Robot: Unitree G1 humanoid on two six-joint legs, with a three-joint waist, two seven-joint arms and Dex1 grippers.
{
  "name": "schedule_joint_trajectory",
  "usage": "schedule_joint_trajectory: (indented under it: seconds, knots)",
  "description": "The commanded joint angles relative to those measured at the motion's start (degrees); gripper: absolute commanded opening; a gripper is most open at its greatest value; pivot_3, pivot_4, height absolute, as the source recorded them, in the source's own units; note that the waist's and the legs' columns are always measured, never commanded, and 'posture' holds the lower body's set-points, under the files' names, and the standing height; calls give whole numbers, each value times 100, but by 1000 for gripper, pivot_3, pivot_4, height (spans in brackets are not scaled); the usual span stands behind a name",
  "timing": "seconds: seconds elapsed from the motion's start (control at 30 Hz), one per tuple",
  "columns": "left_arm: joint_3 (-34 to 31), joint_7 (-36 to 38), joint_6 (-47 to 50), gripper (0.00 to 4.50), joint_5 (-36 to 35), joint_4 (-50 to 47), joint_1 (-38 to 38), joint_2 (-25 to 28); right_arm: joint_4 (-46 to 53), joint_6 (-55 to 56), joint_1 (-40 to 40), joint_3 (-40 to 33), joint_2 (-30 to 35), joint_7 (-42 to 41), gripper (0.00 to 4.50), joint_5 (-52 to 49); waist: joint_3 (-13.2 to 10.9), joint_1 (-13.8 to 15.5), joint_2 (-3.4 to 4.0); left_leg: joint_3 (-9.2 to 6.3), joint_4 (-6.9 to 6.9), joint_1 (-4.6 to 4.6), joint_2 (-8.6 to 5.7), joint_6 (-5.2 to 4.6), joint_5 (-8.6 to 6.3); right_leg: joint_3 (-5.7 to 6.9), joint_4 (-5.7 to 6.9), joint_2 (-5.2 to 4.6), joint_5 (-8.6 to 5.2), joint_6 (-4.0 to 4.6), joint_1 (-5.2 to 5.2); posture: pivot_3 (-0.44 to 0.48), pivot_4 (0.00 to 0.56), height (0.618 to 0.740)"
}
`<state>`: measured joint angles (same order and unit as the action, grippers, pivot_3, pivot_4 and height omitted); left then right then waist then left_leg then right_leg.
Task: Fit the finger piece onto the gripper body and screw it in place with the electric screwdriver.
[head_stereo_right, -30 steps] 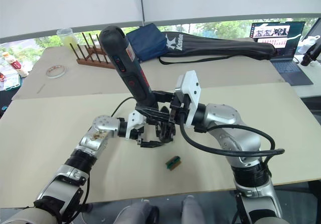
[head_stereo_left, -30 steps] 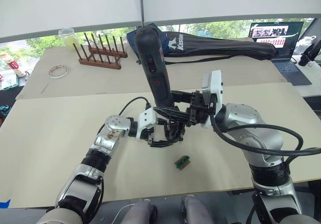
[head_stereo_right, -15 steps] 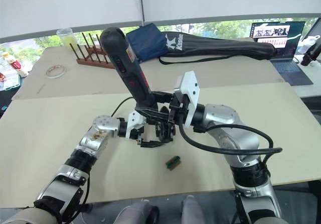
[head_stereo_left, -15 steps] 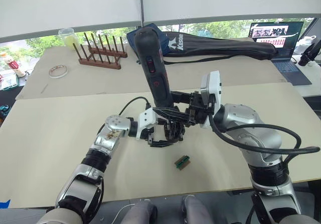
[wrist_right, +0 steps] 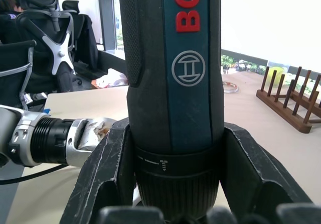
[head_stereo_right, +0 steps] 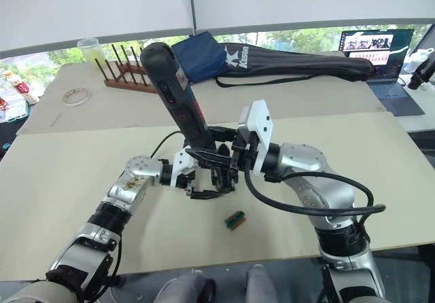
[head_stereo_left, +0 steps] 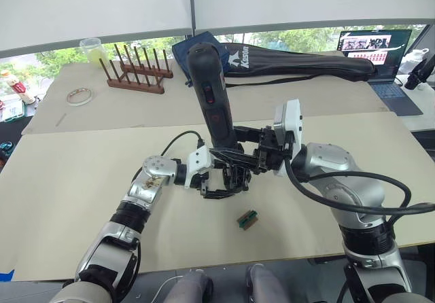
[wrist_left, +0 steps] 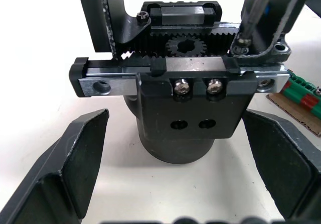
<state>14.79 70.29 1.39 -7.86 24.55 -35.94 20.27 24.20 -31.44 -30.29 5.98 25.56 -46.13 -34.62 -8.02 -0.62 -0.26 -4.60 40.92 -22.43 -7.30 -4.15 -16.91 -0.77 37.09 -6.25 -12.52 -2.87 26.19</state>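
Fastening under way, not finished: right gripper (wrist_right: 175, 184) clamped on the electric screwdriver (head_stereo_left: 212, 99), bit on a screw at the finger piece (wrist_left: 266, 23) atop the gripper body (wrist_left: 185, 98), mid-table between the spread, non-touching left gripper (wrist_left: 180, 184) fingers

Head stereo pair looks forward and down over table (head_stereo_left: 81, 174); both eyes share whole scene. Left wrist camera sits close, facing gripper body (wrist_left: 185, 98). Right wrist camera sits close, facing screwdriver (wrist_right: 173, 83), far rack behind.
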Motion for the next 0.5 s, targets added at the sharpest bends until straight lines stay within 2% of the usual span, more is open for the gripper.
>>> schedule_joint_trajectory:
  seconds: [0.03, 0.33, 0.43, 0.5]
  knots:
    - [-21, -27, 39, 4500, -40, -235, 46, 2, 216, 124, 12, -156, 34, 15, 1957, -39, 0, -2, 0, 0, 0, 0, 0, 0, 0, 0, 0, 0, 0, 0, 0, 0, 150, 740]
    - [-18, -190, 354, 4500, -95, -331, 187, -128, 227, 125, 51, -174, 65, 34, 1957, -21, 0, 7, 0, 0, 0, 1, 0, 0, 0, 0, 0, 0, 0, 0, -1, 0, 150, 740]
    - [23, -188, 392, 3663, -83, -340, 264, -166, 243, 119, 92, -184, 66, 53, 1957, -23, 0, 6, 0, 0, -1, 2, 0, 0, 0, 0, 0, 0, 0, 0, -1, 0, 150, 740]
    - [61, -203, 328, 2743, -17, -275, 291, -181, 262, 93, 125, -210, 64, 79, 1957, -48, 0, 14, 0, 0, 0, 1, 0, 0, 0, 0, 0, 0, 0, 0, -1, 0, 150, 740]
